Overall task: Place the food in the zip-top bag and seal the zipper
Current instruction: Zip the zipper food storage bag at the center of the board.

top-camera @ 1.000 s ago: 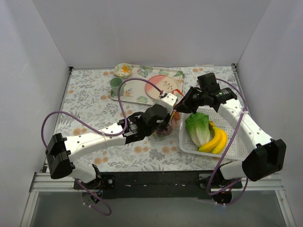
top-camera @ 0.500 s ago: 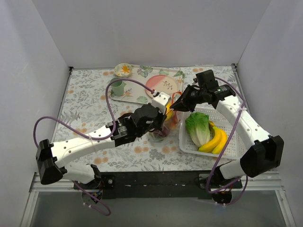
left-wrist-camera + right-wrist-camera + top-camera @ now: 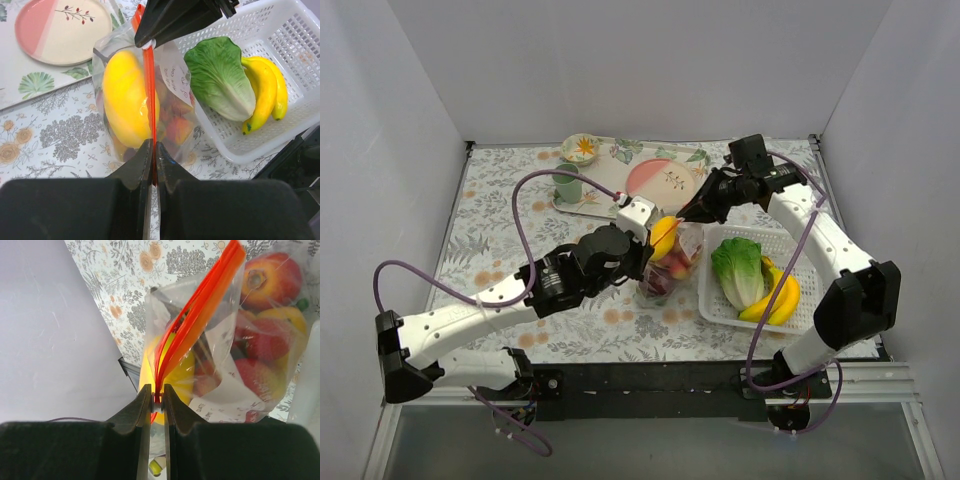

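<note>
The clear zip-top bag (image 3: 672, 262) hangs between my two grippers and holds the food: a yellow fruit (image 3: 126, 100), a red apple (image 3: 270, 274) and other red and orange fruits. The red-orange zipper (image 3: 149, 80) runs straight along the bag's mouth. My left gripper (image 3: 151, 145) is shut on the near end of the zipper. My right gripper (image 3: 157, 390) is shut on the white slider at the far end of the zipper (image 3: 200, 305). In the top view my left gripper (image 3: 648, 248) is left of the bag and my right gripper (image 3: 689, 214) is above it.
A white slotted basket (image 3: 815, 300) with green lettuce (image 3: 738, 270) and bananas (image 3: 775, 298) stands right of the bag. A tray (image 3: 595, 192) at the back holds a pink plate (image 3: 665, 178), a green cup (image 3: 566, 182) and a small bowl (image 3: 581, 147).
My left arm has drawn back to the left, its gripper closed on the bag's mouth. The right gripper has shifted toward the back. The bag now stands higher, with the yellow fruit showing.
</note>
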Controlling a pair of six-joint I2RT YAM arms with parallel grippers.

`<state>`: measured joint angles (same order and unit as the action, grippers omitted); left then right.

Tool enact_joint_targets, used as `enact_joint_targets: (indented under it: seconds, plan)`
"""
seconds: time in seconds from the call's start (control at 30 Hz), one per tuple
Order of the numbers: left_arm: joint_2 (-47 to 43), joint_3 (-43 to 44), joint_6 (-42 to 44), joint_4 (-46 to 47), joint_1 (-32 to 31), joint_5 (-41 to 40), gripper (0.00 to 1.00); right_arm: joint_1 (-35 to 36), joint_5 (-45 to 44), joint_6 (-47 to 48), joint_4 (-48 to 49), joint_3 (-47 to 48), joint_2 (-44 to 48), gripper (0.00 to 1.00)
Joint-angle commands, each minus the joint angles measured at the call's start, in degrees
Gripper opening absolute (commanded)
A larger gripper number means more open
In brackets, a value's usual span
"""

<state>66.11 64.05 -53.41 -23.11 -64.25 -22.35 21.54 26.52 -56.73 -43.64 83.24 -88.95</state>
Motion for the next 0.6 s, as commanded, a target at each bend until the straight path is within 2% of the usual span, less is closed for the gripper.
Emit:
enact_joint_targets:
  seconds: [0.0,0.33,0.57]
  plan:
    - [-6.25,-0.33,-1.87,-4.21,-0.35,-2.08,0.00,-2.20,-4.99,2.41,3.03,5.08,-2.63,0.02]
    - [-11.70,-0.86,-4.07,-8.44,-0.35,-4.37,0.00,-3.00,-5.69,4.78,0.92,14.13,-8.70,0.01]
    - [-13.81,-0.42,-4.86,-10.55,-0.35,-5.51,0.00,-3.52,-7.10,6.19,0.40,16.86,-11.15,0.01]
